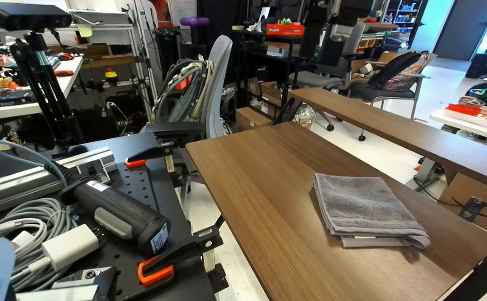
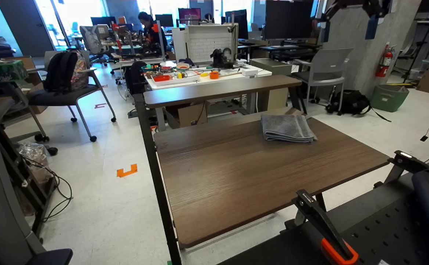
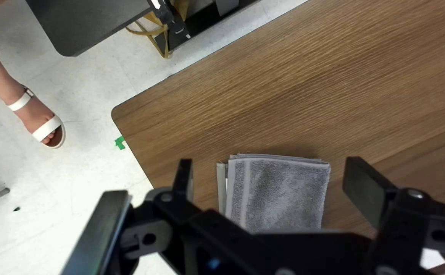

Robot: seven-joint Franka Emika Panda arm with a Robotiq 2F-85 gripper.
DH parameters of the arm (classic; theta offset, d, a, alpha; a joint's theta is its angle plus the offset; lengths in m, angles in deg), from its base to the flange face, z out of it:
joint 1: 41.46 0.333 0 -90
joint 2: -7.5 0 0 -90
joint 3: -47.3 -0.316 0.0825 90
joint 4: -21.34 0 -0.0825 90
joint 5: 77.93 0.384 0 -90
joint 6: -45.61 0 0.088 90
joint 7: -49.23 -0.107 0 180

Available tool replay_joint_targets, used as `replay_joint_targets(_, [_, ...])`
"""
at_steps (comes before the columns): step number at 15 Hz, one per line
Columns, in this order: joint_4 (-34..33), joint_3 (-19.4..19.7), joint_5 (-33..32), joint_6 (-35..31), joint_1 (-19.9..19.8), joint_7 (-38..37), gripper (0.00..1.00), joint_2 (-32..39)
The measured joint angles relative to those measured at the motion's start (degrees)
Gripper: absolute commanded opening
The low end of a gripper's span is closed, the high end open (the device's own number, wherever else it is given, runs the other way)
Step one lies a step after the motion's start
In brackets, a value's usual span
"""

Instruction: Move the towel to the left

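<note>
The towel (image 1: 369,207) is a grey folded cloth with layered edges, lying flat on the brown wooden table (image 1: 264,179). In an exterior view the towel (image 2: 286,127) lies near the table's far edge. My gripper (image 2: 348,31) is open and empty, high above the table at the top right of that view. In the wrist view the towel (image 3: 283,191) shows between the spread fingers of the gripper (image 3: 270,170), well below them and not touched. The gripper's body hides the towel's lower part there.
A raised wooden shelf (image 2: 222,90) runs along the table's far side. A black perforated bench (image 1: 143,188) with clamps (image 1: 185,246), cables and a black tool (image 1: 118,213) stands beside the table. A person's foot (image 3: 35,110) is on the floor near the table corner.
</note>
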Motion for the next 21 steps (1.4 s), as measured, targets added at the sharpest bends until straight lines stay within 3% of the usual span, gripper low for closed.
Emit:
replay_joint_targets(13, [-8.9,4.0,-4.2,0.3,0.2,-0.8,1.0,16.7])
replay_joint_targets(21, [-10.2,4.3,-2.8,-0.8,0.2,-0.9,1.0,18.3])
